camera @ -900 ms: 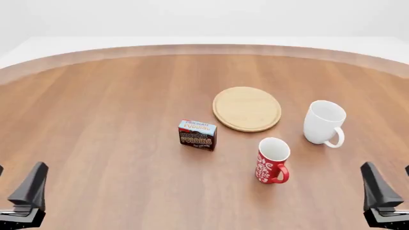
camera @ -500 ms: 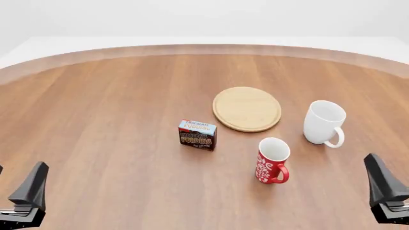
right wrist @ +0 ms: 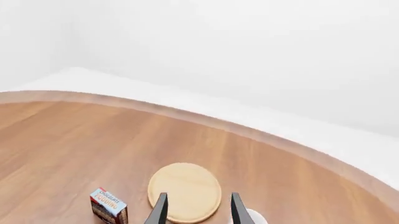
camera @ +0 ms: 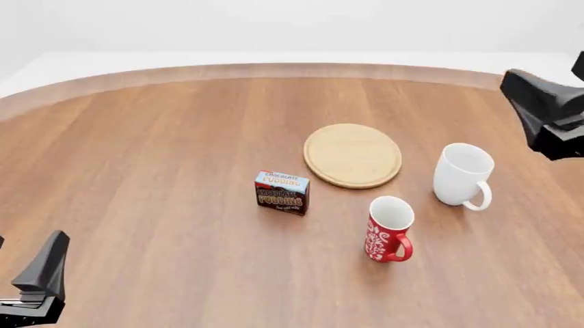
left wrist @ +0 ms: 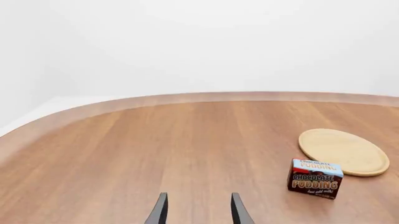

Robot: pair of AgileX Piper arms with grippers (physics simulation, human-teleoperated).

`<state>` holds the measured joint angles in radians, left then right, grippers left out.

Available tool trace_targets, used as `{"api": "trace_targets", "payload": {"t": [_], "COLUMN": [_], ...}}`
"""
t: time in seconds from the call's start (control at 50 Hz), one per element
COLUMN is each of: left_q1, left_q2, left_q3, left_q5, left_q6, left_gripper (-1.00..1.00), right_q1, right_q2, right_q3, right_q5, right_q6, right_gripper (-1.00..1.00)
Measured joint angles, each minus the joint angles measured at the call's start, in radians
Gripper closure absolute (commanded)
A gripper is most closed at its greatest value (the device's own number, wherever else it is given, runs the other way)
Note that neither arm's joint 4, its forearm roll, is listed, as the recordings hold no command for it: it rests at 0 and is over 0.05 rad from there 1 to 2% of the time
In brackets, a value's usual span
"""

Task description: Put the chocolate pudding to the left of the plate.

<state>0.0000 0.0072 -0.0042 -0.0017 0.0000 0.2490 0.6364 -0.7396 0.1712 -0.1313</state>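
A: Where is the chocolate pudding [camera: 282,193]?

B: Upright on the wooden counter [camera: 164,171], just beside the plate [camera: 352,155], nearer the arms and to its left, not touching it.

A: What else is there?

B: A red mug [camera: 389,228] and a white mug [camera: 461,175], to the right of the carton.

A: And the hands?

B: The left hand [left wrist: 197,211] is low at the near left, fingers parted, holding nothing. The right hand [right wrist: 197,210] is raised at the far right, fingers parted, also empty.

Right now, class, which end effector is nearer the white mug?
Right. The right end effector hangs just beyond the white mug, on its right; the left end effector sits at the near left corner.
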Motion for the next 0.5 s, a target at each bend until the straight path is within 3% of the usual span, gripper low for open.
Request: {"api": "trace_targets", "payload": {"t": [0.26,0.5], "left_q1": [0.0,0.0], "left_q2": [0.0,0.0], "left_q3": [0.0,0.0], "left_q5": [0.0,0.0], "left_q6": [0.0,0.0], "left_gripper": [-1.0,-1.0], "right_q1": [0.145,0.246], "right_q2": [0.33,0.576], "right_q3": [-0.292,-0.464], "right_q5": [0.132,0.227], "right_q6": [-0.073,-0.099], "right_gripper": [-1.0,-1.0]}}
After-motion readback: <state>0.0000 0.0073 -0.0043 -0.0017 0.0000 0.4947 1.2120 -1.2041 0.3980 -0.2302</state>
